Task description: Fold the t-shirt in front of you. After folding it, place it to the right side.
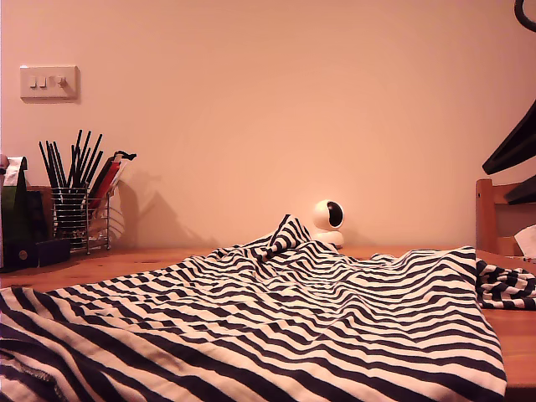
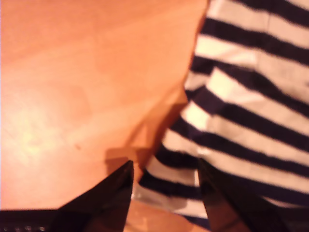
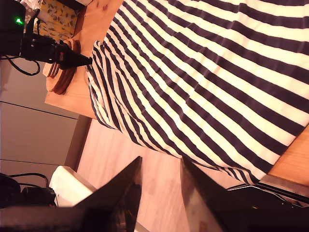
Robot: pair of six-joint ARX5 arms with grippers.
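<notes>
T-shirt (image 1: 276, 327) lying spread and rumpled across the wooden table (image 1: 126, 261), one side hanging over the table edge, my first gripper (image 2: 164, 176) sitting with jaws apart astride the shirt's edge, my second gripper (image 3: 161, 169) hovering open, high above the overhanging edge, touching nothing

Plain wall (image 1: 268, 100), wooden table (image 1: 126, 264)

Warm orange light is filling every picture, making the wall (image 1: 268, 100) look pink. In the exterior view the pen holder (image 1: 77, 213) is throwing a soft shadow onto the wall toward the exterior view's right. The first wrist view is looking blurry, and a pale glare is shining on the worktop (image 2: 38, 130). The second wrist view is looking sharper, though its end effector (image 3: 159, 166) is showing up dark and fuzzy.
</notes>
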